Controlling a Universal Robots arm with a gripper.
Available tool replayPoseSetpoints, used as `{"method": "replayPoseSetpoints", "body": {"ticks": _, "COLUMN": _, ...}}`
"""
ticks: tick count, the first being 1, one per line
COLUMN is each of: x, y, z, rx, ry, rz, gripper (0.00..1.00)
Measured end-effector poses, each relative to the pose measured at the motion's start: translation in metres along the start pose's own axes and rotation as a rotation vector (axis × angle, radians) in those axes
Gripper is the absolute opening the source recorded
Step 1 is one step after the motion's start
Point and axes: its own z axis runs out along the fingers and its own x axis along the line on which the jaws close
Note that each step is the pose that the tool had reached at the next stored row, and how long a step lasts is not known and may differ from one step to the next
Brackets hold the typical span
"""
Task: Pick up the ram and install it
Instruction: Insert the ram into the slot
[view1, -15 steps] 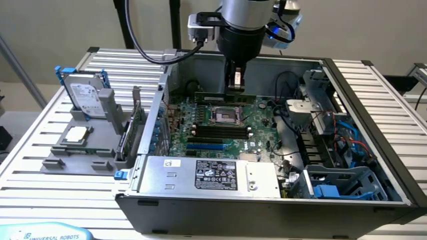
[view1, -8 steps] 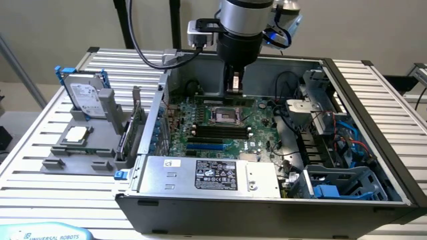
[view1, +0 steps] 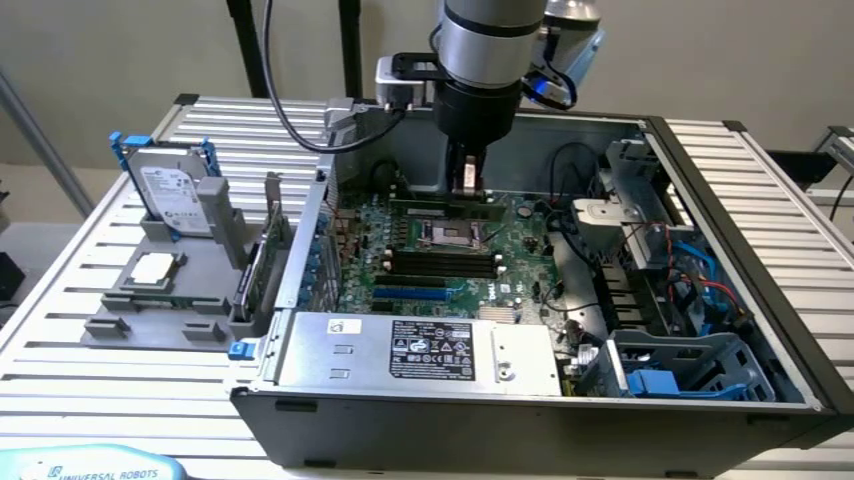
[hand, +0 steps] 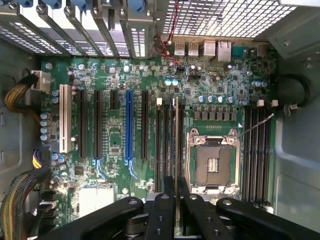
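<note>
Slatted metal bench carries the open computer case, laid on its side so the motherboard faces up to me. My claw hangs over the memory slots, narrowed edge-on around the ram, a thin green stick seen as a pale line running toward 12 o'clock along one slot, apparently for a straight push.
</note>
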Motion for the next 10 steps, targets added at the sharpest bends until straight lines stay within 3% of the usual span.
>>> {"method": "replayPoseSetpoints", "body": {"ticks": 5, "x": 0.000, "y": -0.0012, "z": 0.0088, "rx": -0.0001, "ry": 0.0063, "rz": 0.000, "gripper": 0.13}}
{"method": "replayPoseSetpoints", "body": {"ticks": 10, "x": 0.001, "y": -0.0032, "z": 0.0179, "rx": 0.0001, "ry": 0.0080, "rz": 0.000, "gripper": 0.13}}
